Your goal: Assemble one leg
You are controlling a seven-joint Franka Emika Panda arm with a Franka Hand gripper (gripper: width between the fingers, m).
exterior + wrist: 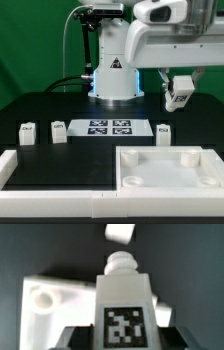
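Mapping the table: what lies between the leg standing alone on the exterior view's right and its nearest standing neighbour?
Only the marker board, lying flat; the exterior view shows it.

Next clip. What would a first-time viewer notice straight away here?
The gripper holds one leg in the air at the exterior view's right; the wrist view shows its tag and knobbed tip up close. Below it lies the large white panel with round corner holes. Three more legs stand on the black table, two at the exterior view's left of the marker board, one at its right.
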